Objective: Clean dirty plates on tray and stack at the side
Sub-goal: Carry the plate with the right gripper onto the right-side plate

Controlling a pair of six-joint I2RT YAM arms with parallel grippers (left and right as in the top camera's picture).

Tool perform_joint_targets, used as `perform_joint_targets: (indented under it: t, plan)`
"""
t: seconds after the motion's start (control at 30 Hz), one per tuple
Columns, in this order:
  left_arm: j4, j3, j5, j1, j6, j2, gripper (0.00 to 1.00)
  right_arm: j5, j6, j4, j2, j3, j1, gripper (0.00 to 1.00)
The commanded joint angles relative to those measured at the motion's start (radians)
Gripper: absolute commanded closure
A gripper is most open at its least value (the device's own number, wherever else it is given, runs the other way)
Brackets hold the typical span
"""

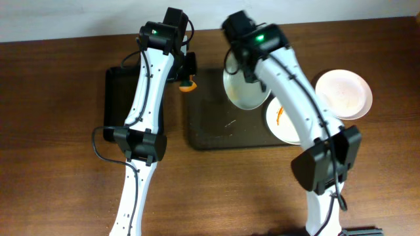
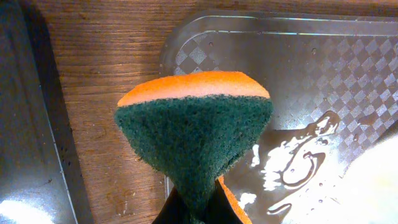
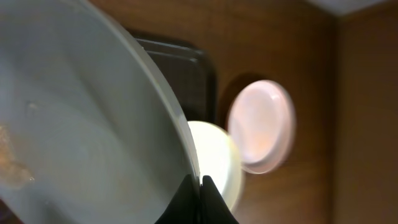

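Note:
My right gripper is shut on the rim of a white plate and holds it tilted over the back of the dark brown tray. That plate shows a faint smear at the left in the right wrist view. A second plate with an orange-red smear lies on the tray's right end, partly under my right arm. A third plate lies on the table to the right of the tray. My left gripper is shut on an orange and green sponge, over the tray's back left corner.
A smaller black tray lies left of the brown tray, partly under my left arm. Wet streaks shine on the brown tray's patterned floor. A white wall borders the table's far edge.

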Motion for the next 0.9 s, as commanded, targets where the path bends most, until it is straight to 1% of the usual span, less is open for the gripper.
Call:
perform_joint_targets:
  t: [0.0,0.03,0.07,0.2,0.23,0.27,0.3,0.33,0.37,0.4,0.43,0.47,0.5,0.6,0.67,0.73,0.83,0.87]
  plan:
    - [-0.001,0.002,0.017,0.004,0.023,-0.032,1.00,0.365,0.006,-0.012,-0.015,0.010,0.123,0.96]
    - [-0.001,0.002,0.017,0.004,0.024,-0.032,1.00,0.434,0.008,-0.012,-0.015,0.010,0.159,0.96]
    - [-0.001,0.002,0.017,0.004,0.024,-0.032,1.00,0.460,0.008,-0.012,-0.015,0.010,0.179,0.96]
    - [-0.001,0.002,0.017,0.004,0.024,-0.032,1.00,0.438,0.008,-0.013,-0.015,0.010,0.177,0.96]
    - [-0.001,0.002,0.017,0.004,0.024,-0.032,1.00,0.369,0.018,-0.012,-0.015,0.010,0.161,0.96]
    - [-0.001,0.001,0.017,0.004,0.024,-0.032,1.00,0.266,0.076,-0.012,-0.015,0.010,0.125,0.96]
    - [-0.001,0.002,0.017,0.004,0.024,-0.032,1.00,0.164,0.096,-0.012,-0.015,0.010,0.087,0.96]
    - [-0.001,0.001,0.017,0.002,0.024,-0.032,1.00,-0.022,0.095,-0.014,-0.015,0.010,-0.014,0.96]
    - [-0.001,0.001,0.017,0.001,0.024,-0.032,1.00,-0.156,0.095,-0.016,-0.020,0.010,-0.109,0.96]
    - [-0.001,0.001,0.017,0.001,0.024,-0.032,1.00,-0.353,0.095,-0.016,-0.028,0.010,-0.240,0.96]
    - [-0.001,0.001,0.017,0.001,0.024,-0.032,1.00,-0.614,0.095,-0.028,-0.031,0.009,-0.426,0.96]
    - [-0.001,0.001,0.017,0.001,0.024,-0.032,1.00,-0.824,0.059,-0.027,-0.031,0.006,-0.632,0.96]
    - [-0.001,0.000,0.017,0.001,0.024,-0.032,1.00,-0.878,0.031,-0.027,-0.031,0.006,-0.744,0.96]
    - [-0.001,-0.026,0.017,0.001,0.024,-0.032,1.00,-0.872,0.031,-0.015,-0.031,-0.017,-0.945,0.96]
    - [-0.001,-0.060,0.017,0.001,0.024,-0.032,1.00,-0.873,0.031,0.020,-0.030,-0.053,-1.041,0.96]
    - [0.005,-0.089,0.017,0.001,0.024,-0.032,1.00,-0.872,0.031,0.080,-0.030,-0.106,-1.083,0.96]
    - [0.009,-0.094,0.017,0.001,0.024,-0.032,1.00,-0.790,0.065,0.216,-0.030,-0.244,-1.081,0.96]
    - [0.008,-0.094,0.017,0.001,0.024,-0.032,1.00,-0.799,0.065,0.257,-0.029,-0.283,-1.081,0.96]
